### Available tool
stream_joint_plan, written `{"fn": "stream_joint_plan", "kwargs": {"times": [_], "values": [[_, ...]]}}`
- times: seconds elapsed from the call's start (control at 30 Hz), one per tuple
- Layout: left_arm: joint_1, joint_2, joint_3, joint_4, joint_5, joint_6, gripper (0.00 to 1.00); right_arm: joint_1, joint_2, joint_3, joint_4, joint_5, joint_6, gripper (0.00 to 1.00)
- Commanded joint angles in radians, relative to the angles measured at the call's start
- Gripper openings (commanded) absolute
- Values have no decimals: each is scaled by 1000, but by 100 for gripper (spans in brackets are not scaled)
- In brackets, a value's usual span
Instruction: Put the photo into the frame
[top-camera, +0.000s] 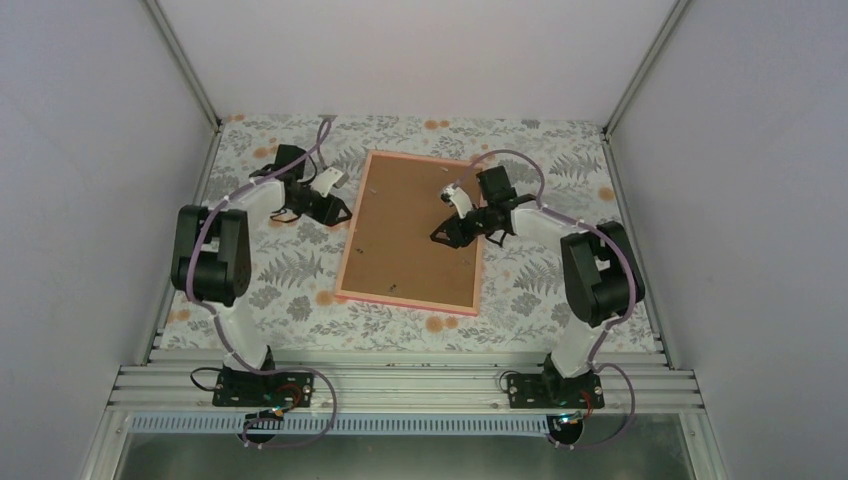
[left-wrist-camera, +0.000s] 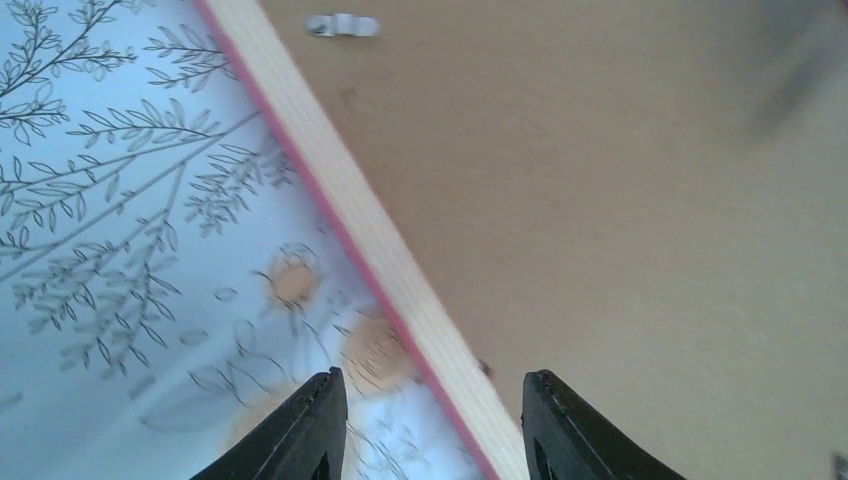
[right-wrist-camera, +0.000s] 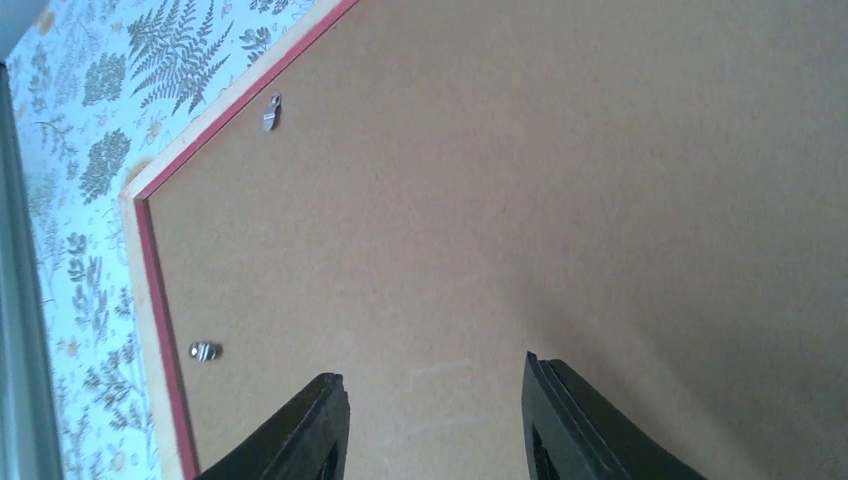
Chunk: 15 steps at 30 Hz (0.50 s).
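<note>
The pink frame (top-camera: 345, 245) lies face down in the middle of the table, with the brown cardboard backing board (top-camera: 405, 235) filling its back. The photo is hidden. My left gripper (top-camera: 342, 212) is open and empty at the frame's left edge; in the left wrist view its fingers straddle the frame's rail (left-wrist-camera: 380, 250). My right gripper (top-camera: 440, 236) is open and empty, low over the right part of the board (right-wrist-camera: 560, 200). Small metal clips (right-wrist-camera: 270, 112) sit along the board's edge.
The table wears a floral cloth (top-camera: 300, 270). White walls and metal posts close the left, right and back sides. The arm bases stand on an aluminium rail (top-camera: 400, 385) at the near edge.
</note>
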Motion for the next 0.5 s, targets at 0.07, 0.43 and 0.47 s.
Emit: {"fn": "stream_joint_plan", "kwargs": {"times": [0.07, 0.43, 0.47], "values": [[5, 168, 128, 28, 36, -49, 44, 31, 97, 57, 45, 99, -20, 42], [-105, 161, -21, -15, 150, 20, 36, 15, 73, -84, -40, 138, -135, 38], [-122, 146, -51, -8, 153, 22, 36, 13, 65, -106, -53, 140, -150, 37]]}}
